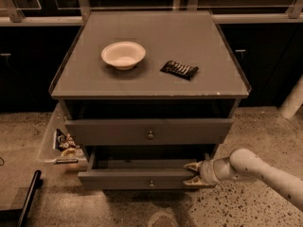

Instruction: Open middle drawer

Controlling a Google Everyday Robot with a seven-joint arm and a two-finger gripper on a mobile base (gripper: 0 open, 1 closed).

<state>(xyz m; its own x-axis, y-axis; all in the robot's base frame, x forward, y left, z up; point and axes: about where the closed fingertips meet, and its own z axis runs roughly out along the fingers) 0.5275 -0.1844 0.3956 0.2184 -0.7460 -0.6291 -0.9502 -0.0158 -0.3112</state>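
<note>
The grey cabinet (151, 86) has a taller upper drawer (118, 132) with a round knob, pulled out slightly. Below it, the middle drawer (123, 179), low and wide with a small knob (151, 183), is pulled out further, showing its dark grey inside (142, 164). My gripper (193, 174) is at the right end of the middle drawer's front panel. One fingertip is above the panel's top edge and one below it, closed on the panel. My white arm (265, 171) reaches in from the lower right. The lowest drawer is hidden.
A white bowl (123, 55) and a dark snack packet (179, 69) lie on the cabinet top. A clear bin with small packets (64, 143) stands on the floor at the left. A black bar (28, 197) lies at the bottom left, and a white post (293, 100) stands at the right.
</note>
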